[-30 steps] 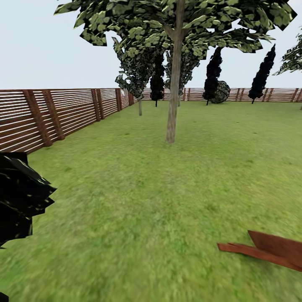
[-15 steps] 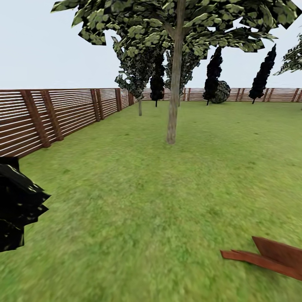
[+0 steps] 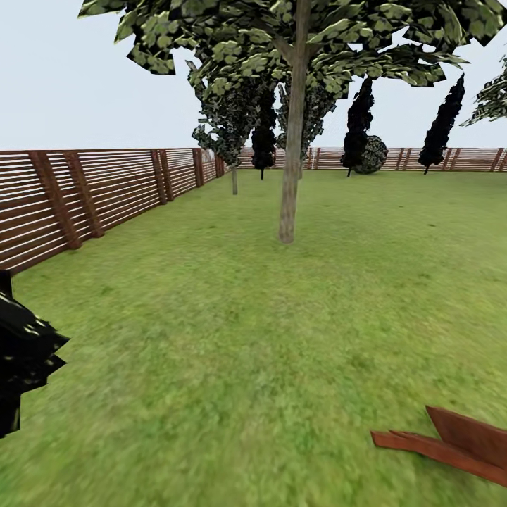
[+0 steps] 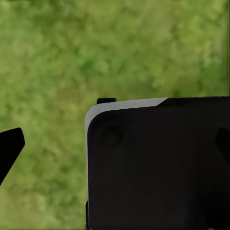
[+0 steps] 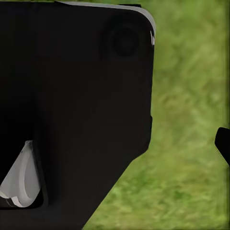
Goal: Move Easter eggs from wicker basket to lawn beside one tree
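A tall tree (image 3: 287, 204) with a straight grey-brown trunk stands on the lawn (image 3: 246, 338) ahead, in the middle distance. The Easter eggs and the wicker basket are out of view. In the left wrist view my left gripper (image 4: 115, 148) hangs over grass, one dark fingertip (image 4: 9, 148) at the picture's edge and nothing between the fingers. My right gripper (image 5: 115, 143) is likewise over grass, with one fingertip (image 5: 223, 143) at the edge. A black part of my own body (image 4: 158, 167) blocks much of both wrist views.
A brown slatted fence (image 3: 105, 190) runs along the left and across the back. A dark shrub (image 3: 21, 352) sits close at the left. A brown wooden piece (image 3: 458, 443) lies at the lower right. Dark cypresses (image 3: 440, 127) and a smaller tree (image 3: 234, 179) stand far back.
The whole head view has shifted: the dark shrub slides left and down, the wooden piece lower. That is camera motion as I roll forward. The tree stays about where it was.
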Controlling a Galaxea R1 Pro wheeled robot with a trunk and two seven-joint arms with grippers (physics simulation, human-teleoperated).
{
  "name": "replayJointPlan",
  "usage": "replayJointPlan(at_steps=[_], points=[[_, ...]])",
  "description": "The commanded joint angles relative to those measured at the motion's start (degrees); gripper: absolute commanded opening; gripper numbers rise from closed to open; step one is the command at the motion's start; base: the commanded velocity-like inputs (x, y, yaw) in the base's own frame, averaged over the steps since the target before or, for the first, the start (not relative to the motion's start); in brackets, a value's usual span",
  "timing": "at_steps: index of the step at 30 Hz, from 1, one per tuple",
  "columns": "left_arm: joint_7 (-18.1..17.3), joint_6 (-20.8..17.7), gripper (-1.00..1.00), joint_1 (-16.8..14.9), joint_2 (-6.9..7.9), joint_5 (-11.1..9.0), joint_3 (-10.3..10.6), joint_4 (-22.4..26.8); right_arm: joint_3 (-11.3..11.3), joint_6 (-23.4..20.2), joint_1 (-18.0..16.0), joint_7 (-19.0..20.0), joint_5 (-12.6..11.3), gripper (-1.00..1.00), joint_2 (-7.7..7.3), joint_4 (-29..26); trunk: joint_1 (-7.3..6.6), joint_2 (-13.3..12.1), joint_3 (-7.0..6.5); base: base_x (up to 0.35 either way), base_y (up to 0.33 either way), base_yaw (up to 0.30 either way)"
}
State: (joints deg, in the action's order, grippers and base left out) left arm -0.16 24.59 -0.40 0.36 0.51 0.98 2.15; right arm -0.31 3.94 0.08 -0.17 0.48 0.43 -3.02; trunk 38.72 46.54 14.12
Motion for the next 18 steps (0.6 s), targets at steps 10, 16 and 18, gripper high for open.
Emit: replayJointPlan(at_steps=[10,16,18], points=[[-0.02,0.19,1.00,-0.03,0.07,0.03,0.08,-0.04,-0.04,0.10,0.01,0.00,0.05,1.00,0.01,-0.06,0.02,0.04,0.06,0.138,-0.101,0.000],[-0.02,0.19,1.00,-0.03,0.06,0.03,0.08,-0.04,-0.04,0.12,0.01,-0.01,0.05,1.00,0.01,-0.07,0.02,0.04,0.06,0.136,-0.078,0.000],[-0.02,0.19,1.00,-0.03,0.07,0.02,0.08,-0.04,-0.04,0.12,0.01,-0.01,0.05,1.00,0.01,-0.06,0.02,0.04,0.06,0.138,-0.029,0.000]])
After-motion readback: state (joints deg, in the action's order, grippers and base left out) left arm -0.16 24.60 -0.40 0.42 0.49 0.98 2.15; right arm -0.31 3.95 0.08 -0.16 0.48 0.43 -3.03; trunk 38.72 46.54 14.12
